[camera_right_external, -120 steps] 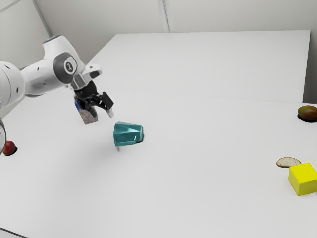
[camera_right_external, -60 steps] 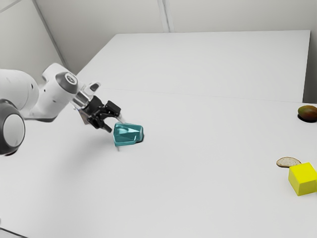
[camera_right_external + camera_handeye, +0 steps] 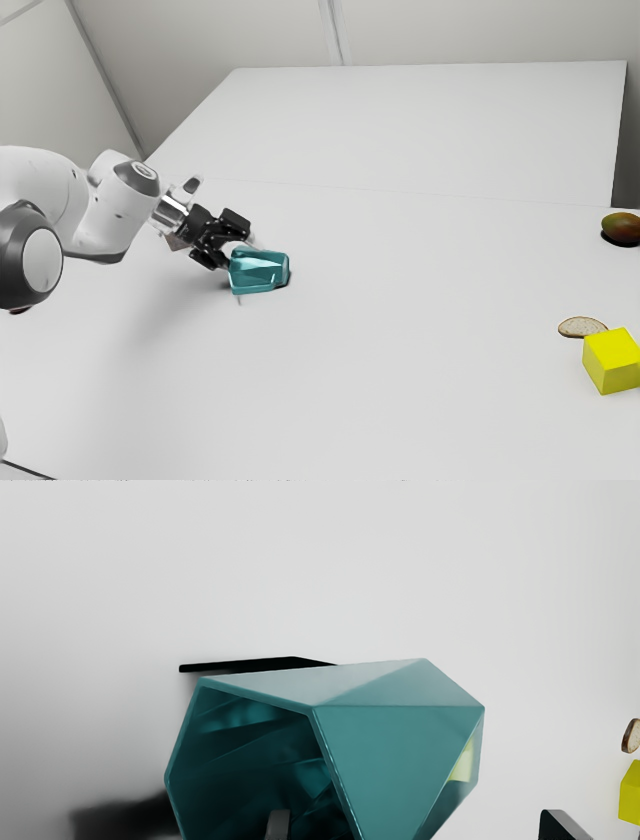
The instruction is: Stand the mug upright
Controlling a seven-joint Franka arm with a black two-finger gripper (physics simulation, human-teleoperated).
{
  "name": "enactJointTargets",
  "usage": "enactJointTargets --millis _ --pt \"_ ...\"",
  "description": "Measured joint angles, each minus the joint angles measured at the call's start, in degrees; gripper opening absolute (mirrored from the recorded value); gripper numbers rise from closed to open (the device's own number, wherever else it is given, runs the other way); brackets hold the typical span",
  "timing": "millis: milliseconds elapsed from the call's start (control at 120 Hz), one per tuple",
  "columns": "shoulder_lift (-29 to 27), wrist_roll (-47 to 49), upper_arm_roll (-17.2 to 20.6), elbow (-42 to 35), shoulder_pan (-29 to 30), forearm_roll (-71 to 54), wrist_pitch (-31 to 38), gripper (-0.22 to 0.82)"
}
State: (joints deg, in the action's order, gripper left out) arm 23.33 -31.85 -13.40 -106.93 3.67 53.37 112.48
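Note:
The black gripper stands at the open end of the teal faceted mug, which lies on its side with its mouth toward the arm. In the wrist view the gripper has its fingers wide apart. One fingertip shows in front of or within the mouth of the mug; the other fingertip is out past the mug's side wall, not touching it. A thin black handle-like strip juts out from behind the mug's rim.
A box is partly hidden behind the gripper. Toward the exterior view's right lie a bread slice, a yellow cube and a mango-like fruit on the white table.
The hand has come down and toward the exterior view's right, from above the box to the mug's mouth. The mug has not moved.

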Motion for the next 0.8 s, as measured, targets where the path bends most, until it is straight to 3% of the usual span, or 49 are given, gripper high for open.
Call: enactJointTargets --millis 183,408,667,800 --pt "-0.06 -0.57 -0.13 -0.16 0.35 1.36 -0.09 0.22" --pt "-0.08 -1.05 -0.13 -0.34 -0.02 3.94 -0.43 0.02" --pt "-0.89 -0.94 -0.10 -0.36 -0.63 5.15 -1.20 -0.12" --pt "-1.78 -0.78 -0.12 -0.47 -1.43 5.09 -1.47 -0.15"
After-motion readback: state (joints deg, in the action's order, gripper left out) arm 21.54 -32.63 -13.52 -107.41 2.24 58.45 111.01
